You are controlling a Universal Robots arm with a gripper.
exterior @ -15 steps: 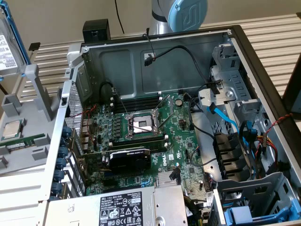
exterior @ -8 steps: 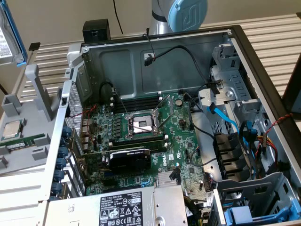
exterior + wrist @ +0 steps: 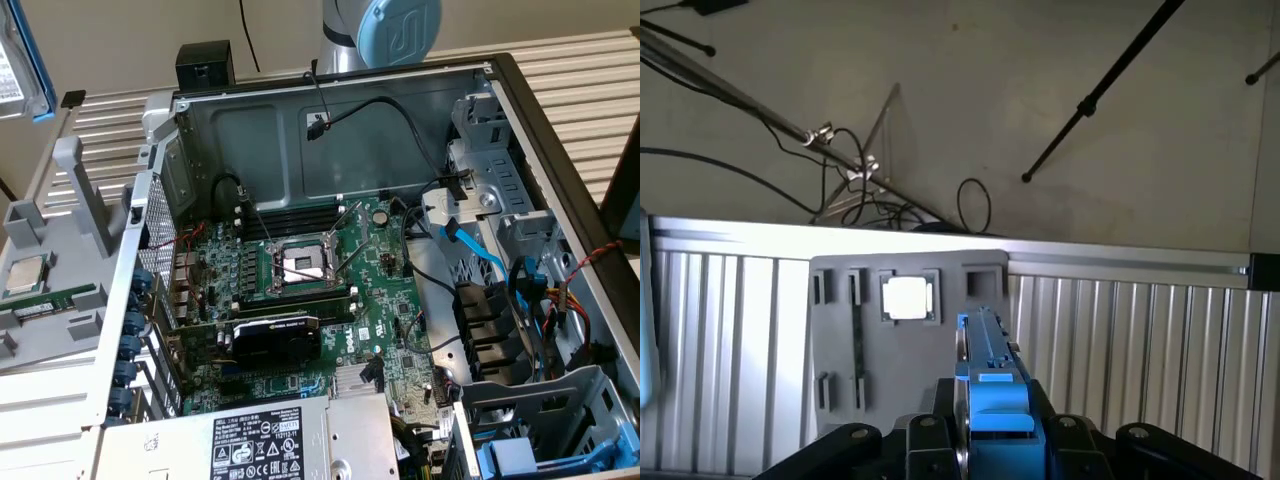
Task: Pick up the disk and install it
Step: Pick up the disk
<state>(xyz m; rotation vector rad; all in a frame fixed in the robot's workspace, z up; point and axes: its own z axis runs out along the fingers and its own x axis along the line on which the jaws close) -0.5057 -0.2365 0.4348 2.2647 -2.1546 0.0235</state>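
Observation:
The disk [image 3: 987,385] shows edge-on in the wrist view, its blue carrier frame standing upright between the black fingers [image 3: 925,440] of my gripper [image 3: 985,445], which is shut on it. It hangs in the air over the grey parts holder [image 3: 900,350]. In the exterior view, a corner of the disk [image 3: 18,62], silver with a blue frame, shows at the top left, well above the holder [image 3: 60,240] and to the exterior view's left of the open computer case [image 3: 330,130].
A small square silver chip [image 3: 907,297] [image 3: 28,272] sits in the holder, with a green memory stick [image 3: 55,300] beside it. Another blue-framed drive [image 3: 512,457] sits in the bay at the case's lower right. Loose cables [image 3: 520,280] cross the drive cage. The arm's base [image 3: 375,30] stands behind the case.

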